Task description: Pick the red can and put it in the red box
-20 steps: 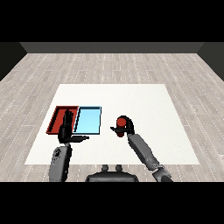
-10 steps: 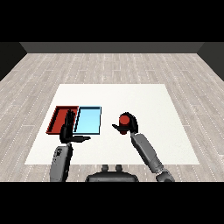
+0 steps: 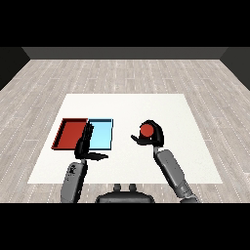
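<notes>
A white table [image 3: 146, 105] stands in the middle of the room, its top a plain, unmarked sheet that widens toward the near edge. Around it on every side runs a floor [image 3: 122, 73] of pale grey wooden planks (laid crosswise, with short staggered joints). Beyond the far edge, a dark grey wall [image 3: 125, 52] closes off the room, and darker side walls meet it at both corners. The light is even.

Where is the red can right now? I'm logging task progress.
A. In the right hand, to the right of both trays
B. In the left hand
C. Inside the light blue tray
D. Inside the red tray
A: the right hand has its fingers curled round the red can, to the right of the light blue tray and red tray.
</notes>
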Robot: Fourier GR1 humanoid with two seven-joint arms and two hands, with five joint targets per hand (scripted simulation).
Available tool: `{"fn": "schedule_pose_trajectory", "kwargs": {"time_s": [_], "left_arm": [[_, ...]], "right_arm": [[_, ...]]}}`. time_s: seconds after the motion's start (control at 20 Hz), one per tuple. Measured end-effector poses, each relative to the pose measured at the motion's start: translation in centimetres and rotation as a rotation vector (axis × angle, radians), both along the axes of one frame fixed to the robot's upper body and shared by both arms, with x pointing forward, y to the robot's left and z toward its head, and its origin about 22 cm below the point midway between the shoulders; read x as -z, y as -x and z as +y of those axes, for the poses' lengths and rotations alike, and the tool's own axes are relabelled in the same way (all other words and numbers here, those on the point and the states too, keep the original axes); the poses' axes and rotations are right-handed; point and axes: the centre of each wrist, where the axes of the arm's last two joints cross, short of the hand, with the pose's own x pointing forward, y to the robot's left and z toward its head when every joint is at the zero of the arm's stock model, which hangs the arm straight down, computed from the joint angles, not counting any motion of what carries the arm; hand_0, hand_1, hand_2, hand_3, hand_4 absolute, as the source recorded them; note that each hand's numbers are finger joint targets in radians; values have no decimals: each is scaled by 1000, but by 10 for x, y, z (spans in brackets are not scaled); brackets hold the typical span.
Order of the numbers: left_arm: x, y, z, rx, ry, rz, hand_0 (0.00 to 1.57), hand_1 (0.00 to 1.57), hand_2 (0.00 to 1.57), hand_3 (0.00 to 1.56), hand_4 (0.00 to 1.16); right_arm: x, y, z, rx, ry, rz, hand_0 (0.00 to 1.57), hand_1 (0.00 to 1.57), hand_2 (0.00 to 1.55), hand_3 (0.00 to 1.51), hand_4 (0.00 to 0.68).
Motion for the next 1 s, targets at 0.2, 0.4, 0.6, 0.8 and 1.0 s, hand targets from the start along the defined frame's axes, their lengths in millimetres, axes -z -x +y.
{"fn": "schedule_pose_trajectory", "kwargs": {"time_s": [0.2, 0.4, 0.6, 0.8, 1.0], "left_arm": [[-11, 0, -16, 74, -3, 26, 0, 0, 0, 0, 0], [-19, -4, -25, 108, -5, 38, 0, 0, 0, 0, 0], [-26, -3, -45, 142, -21, 45, 0, 0, 0, 0, 0], [-33, -2, -59, 178, -24, 59, 0, 0, 0, 0, 0], [-28, -5, -72, 214, -13, 86, 0, 0, 0, 0, 0]], "right_arm": [[-14, 1, 16, 2, -16, -43, 1558, 1558, 1459, 1406, 611], [-27, -1, 33, 0, -22, -72, 1557, 1557, 1457, 1409, 598], [-44, -1, 38, -13, -37, -118, 1571, 1571, 1464, 1406, 646], [-50, 2, 40, -17, -37, -158, 1571, 1571, 1480, 1425, 656], [-51, 3, 39, -23, -43, -185, 1571, 1571, 1481, 1424, 636]]}}
